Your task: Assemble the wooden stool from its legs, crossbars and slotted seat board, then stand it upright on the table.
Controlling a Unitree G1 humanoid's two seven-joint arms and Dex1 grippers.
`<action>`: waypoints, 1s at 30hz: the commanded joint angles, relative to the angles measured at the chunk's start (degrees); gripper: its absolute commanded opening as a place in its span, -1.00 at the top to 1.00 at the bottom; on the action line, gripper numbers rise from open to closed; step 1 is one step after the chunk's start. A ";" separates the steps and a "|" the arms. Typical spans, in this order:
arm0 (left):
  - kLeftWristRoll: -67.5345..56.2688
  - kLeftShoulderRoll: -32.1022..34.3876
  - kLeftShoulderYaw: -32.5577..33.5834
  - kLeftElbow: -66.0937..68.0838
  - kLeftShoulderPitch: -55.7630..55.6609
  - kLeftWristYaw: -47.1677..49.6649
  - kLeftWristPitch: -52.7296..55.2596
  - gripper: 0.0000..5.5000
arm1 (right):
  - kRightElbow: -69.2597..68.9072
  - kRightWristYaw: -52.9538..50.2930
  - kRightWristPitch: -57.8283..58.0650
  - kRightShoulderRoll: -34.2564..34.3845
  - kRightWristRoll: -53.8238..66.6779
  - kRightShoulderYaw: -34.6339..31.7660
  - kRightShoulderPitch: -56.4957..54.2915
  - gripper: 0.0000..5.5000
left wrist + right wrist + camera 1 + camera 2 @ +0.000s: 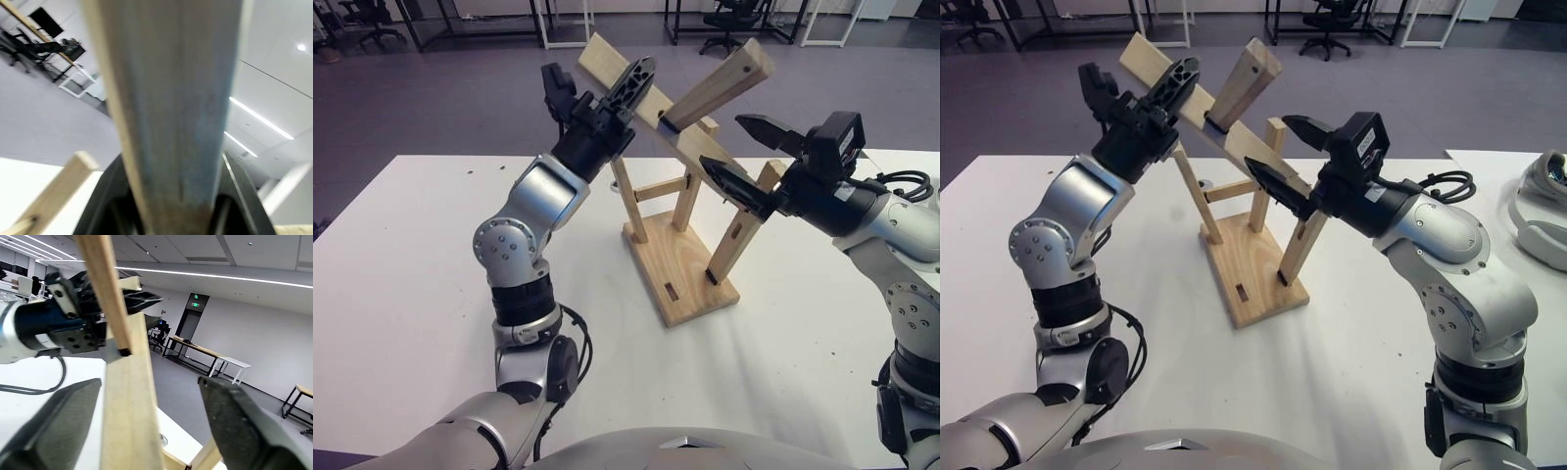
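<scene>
**Q:** How are your arms set, starting from the left?

**A:** My left arm is bent at the elbow over the white table (411, 255), left of the seat board (680, 284), with the forearm rising up and away from me. My left gripper (628, 90) is pinched on the upper part of a long slotted bar (602, 56), high above the board's far left end. My right arm comes in from the right of the board with the forearm about level. My right gripper (722, 142) is spread wide, one finger above the bar's lower part and one below it, and the wrist view shows a gap on both sides.

**Q:** What is around them, or in the way?

**A:** A loose leg (724, 80) sits in the bar's slot and juts up to the right, just above my right gripper. Three legs stand on the board below, with a crossbar (661, 189) between the two far ones. An office chair (729, 20) is on the floor behind, and a white rounded device (1542, 211) lies well to the right.

**Q:** Which way do the parts run?

**A:** The bar slopes down from far left to near right. Its low end is by the top of the near leg (736, 235), but my finger hides whether they touch. The board lies flat with its length running the same diagonal, and its legs point up.
</scene>
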 commanded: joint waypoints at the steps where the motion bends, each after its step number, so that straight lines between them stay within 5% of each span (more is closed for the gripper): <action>1: -0.66 2.58 1.17 -6.67 9.14 6.19 -0.97 0.63 | 2.91 -5.52 0.09 0.70 2.33 -9.50 -0.57 -0.44; 8: 6.67 6.89 -1.35 -13.29 21.00 9.43 -2.29 0.63 | 21.58 -15.40 -0.54 4.12 -0.59 -15.46 -3.71 -0.44; 16: 17.24 4.70 -4.72 -12.97 29.42 6.00 -7.54 0.63 | 56.65 -4.47 -28.84 8.04 -34.27 15.17 9.55 -0.44; 22: 19.14 5.12 -5.17 -13.55 31.12 5.70 -7.11 0.63 | 51.27 6.95 -33.92 9.72 -36.69 23.94 14.25 -0.44; 30: 35.30 12.11 -10.85 -16.59 36.51 0.42 -8.59 0.63 | 44.25 7.02 -32.32 12.83 -36.57 23.94 15.64 -0.44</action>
